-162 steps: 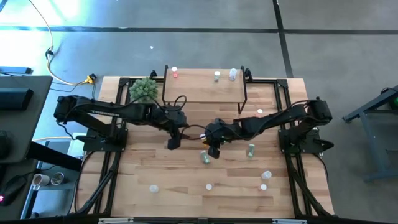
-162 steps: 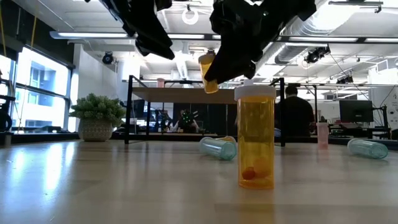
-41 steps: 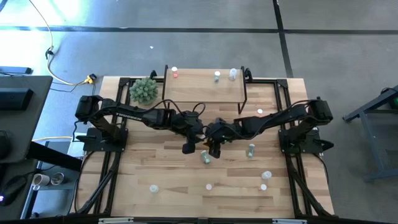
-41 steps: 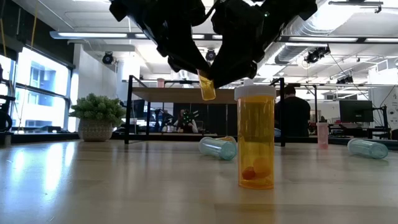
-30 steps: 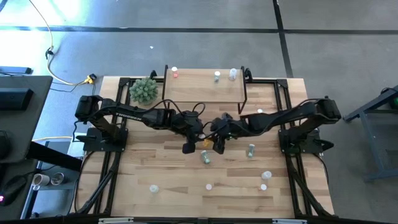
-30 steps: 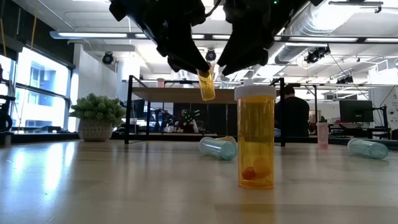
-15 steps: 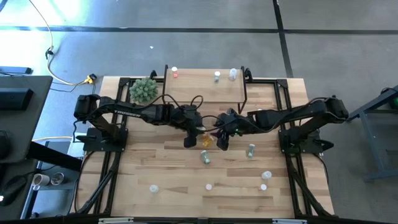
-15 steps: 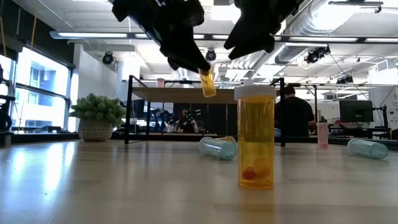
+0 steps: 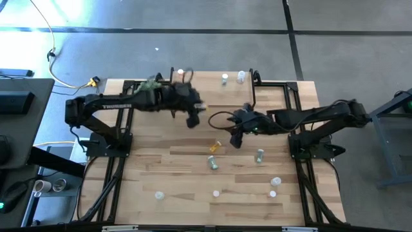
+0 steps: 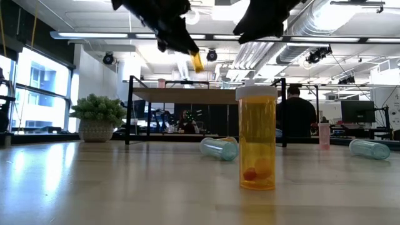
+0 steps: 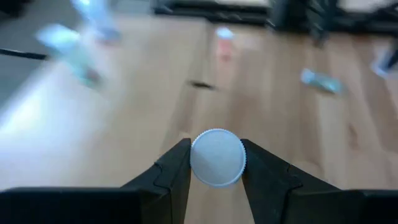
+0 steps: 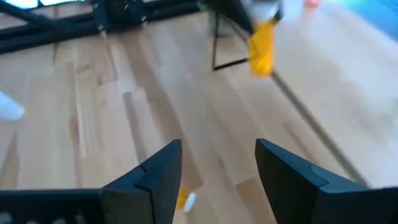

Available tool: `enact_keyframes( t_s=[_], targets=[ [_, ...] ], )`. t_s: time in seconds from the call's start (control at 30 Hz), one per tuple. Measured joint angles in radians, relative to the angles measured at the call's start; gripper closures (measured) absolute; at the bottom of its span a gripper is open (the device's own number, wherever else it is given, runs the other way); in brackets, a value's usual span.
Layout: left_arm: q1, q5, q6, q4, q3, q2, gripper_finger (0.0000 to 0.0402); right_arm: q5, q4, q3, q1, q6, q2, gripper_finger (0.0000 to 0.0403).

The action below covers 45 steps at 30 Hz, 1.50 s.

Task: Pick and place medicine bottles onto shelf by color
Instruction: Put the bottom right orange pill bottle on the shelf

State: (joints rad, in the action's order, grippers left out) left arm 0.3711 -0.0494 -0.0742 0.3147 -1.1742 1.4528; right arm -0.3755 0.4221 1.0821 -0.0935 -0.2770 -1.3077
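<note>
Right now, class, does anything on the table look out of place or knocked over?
Yes. An orange bottle and a green bottle lie on their sides mid-table, close together, instead of standing. Nothing appears spilled. The left gripper holds a second orange bottle tilted in the air.

Three bottles (image 9: 224, 78) on shelf (image 9: 209, 93), others (image 9: 260, 154) on table (image 9: 187, 180)

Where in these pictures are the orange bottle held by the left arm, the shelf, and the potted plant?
orange bottle (image 10: 197, 61): low view, on its orange body below the left gripper.
shelf (image 9: 219, 96): high view, on a bare part of its light wood top.
potted plant (image 10: 97, 107): low view, on its green leaves.
</note>
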Motion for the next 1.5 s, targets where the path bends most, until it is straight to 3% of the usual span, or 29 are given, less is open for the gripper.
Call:
enact_keyframes(
  t_s=[0.43,0.77,1.23,1.5],
  targets=[
    [0.231,-0.042,-0.034,0.270,-0.346,0.052,0.0284,-0.019,0.029,0.000,0.003,0.015,0.051,0.0208],
    [0.312,0.041,-0.016,0.350,-0.438,0.163,0.0284,-0.019,0.069,0.000,0.003,-0.010,0.051,0.0208],
    [0.338,0.041,-0.027,0.490,-0.594,0.360,0.0284,-0.019,0.090,0.000,0.003,-0.010,0.051,0.0208],
    [0.368,0.049,-0.008,0.498,-0.607,0.408,0.0284,-0.019,0.114,0.000,0.003,-0.037,0.051,0.0208]
  ],
)
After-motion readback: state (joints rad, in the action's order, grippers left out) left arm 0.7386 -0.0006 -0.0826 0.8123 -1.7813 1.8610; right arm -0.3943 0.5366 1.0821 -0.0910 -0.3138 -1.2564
